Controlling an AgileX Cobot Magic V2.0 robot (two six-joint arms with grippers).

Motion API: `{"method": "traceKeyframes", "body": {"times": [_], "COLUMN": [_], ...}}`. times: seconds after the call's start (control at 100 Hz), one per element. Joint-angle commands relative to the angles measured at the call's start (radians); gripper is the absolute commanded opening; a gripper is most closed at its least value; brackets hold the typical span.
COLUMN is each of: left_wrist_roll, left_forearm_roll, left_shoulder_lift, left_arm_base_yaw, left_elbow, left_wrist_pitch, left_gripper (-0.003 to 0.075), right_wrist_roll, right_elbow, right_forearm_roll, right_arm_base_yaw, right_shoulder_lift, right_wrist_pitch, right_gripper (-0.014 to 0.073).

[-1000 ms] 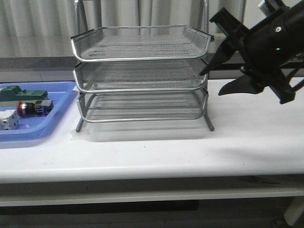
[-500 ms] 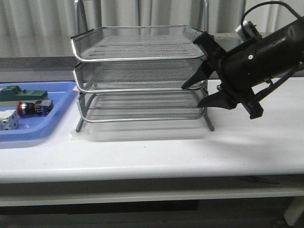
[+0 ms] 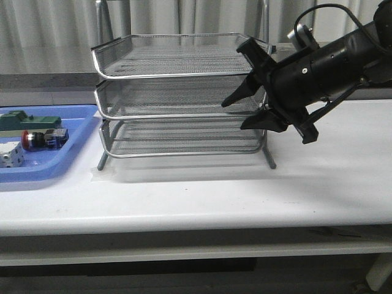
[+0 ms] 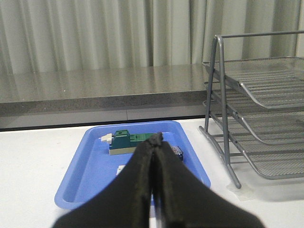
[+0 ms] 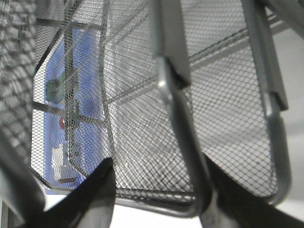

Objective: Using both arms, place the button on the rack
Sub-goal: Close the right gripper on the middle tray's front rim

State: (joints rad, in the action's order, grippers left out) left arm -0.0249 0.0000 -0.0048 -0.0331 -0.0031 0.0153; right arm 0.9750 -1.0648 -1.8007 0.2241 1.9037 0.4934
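Two end effectors, two different states: the left end effector [image 4: 154, 156] is closed on nothing, held up short of the blue tray [image 3: 73, 153] at the counter's left edge, where the button [image 3: 38, 139] lies ungrasped. Farther in, the right end effector [image 3: 242, 113] is spread open against the rack [image 3: 180, 98], its fingers straddling a middle-tier rim. Pushed harder, it could shove or tip the rack, I'd judge. The right wrist view and the front view both show that rim between the fingers; only the front view shows the button clearly.
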Motion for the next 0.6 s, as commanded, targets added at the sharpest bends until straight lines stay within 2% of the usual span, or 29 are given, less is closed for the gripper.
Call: {"method": "traceKeyframes", "body": {"times": [0.0, 0.15, 0.41, 0.59], "left_wrist_roll": [0.010, 0.010, 0.010, 0.010], "left_forearm_roll": [-0.006, -0.006, -0.006, -0.006], "left_shoulder_lift": [-0.032, -0.032, -0.032, -0.032], "left_arm_base_yaw": [-0.007, -0.007, -0.007, -0.007], "left_elbow": [0.055, 0.055, 0.055, 0.055], "left_wrist_pitch": [-0.075, -0.075, -0.075, -0.075], "left_gripper": [-0.0021, -0.0021, -0.0021, -0.0021], "right_wrist_roll": [0.012, 0.012, 0.012, 0.012], "right_elbow": [-0.041, -0.043, -0.043, -0.041], "right_forearm_roll": [-0.136, -0.136, -0.136, -0.134], "right_arm_base_yaw": [-0.003, -0.003, -0.003, -0.003], "right_shoulder_lift": [-0.039, -0.027, -0.027, -0.027], "right_wrist_pitch": [0.047, 0.048, 0.049, 0.070], "right_gripper": [0.0389, 0.0356, 0.0146, 0.0116]}}
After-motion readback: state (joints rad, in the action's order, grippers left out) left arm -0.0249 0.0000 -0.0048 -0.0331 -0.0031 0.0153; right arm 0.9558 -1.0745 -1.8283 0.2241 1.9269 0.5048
